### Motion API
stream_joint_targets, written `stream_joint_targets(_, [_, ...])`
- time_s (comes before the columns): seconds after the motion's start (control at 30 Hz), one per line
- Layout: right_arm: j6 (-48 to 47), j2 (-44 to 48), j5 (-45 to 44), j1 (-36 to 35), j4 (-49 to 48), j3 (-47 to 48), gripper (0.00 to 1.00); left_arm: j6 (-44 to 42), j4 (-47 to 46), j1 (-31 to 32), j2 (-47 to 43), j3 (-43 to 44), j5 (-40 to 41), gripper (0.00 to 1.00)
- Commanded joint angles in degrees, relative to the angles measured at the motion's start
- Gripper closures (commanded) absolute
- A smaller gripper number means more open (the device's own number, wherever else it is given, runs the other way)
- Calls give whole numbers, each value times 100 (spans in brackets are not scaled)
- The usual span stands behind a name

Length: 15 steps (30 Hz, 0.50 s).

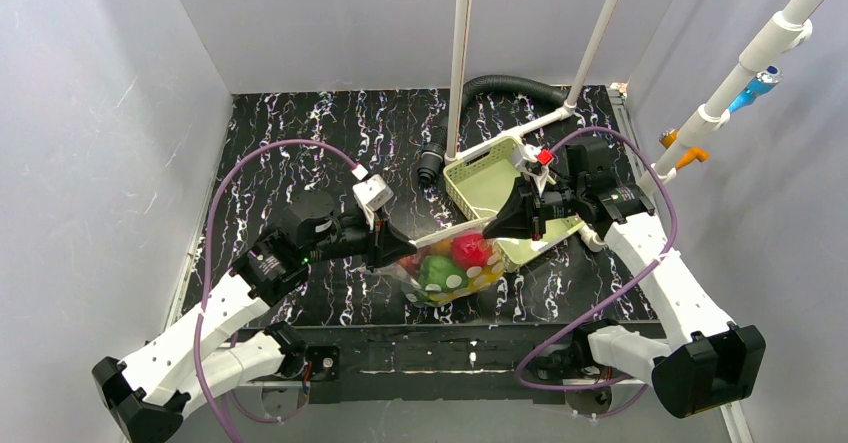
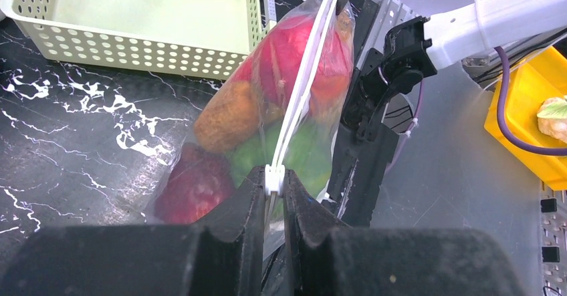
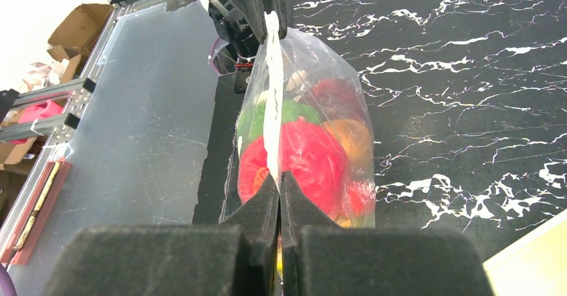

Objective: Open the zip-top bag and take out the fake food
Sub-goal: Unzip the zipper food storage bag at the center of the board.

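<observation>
Two grips; zip-top bag [image 1: 452, 265] held between left tool [image 1: 401, 248] and right tool [image 1: 492, 229].

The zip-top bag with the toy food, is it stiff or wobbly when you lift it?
Probably floppy: the zip-top bag bulges loosely around the fake food. It would likely droop if let go, since only its top strip is pinched, by the left gripper and right gripper. Its glossy film may be slippery.
</observation>
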<state>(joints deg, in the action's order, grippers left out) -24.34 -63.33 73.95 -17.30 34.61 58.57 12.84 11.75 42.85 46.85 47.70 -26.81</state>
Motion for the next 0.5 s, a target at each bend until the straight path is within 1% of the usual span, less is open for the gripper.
stream_joint_targets(0.0, [-80, 132, 178, 91, 2, 33, 99, -124, 275, -76, -193, -42, 70, 100])
stream_joint_targets(0.47, [-88, 102, 184, 95, 15, 40, 99, -146, 369, -79, -253, -108, 27, 100])
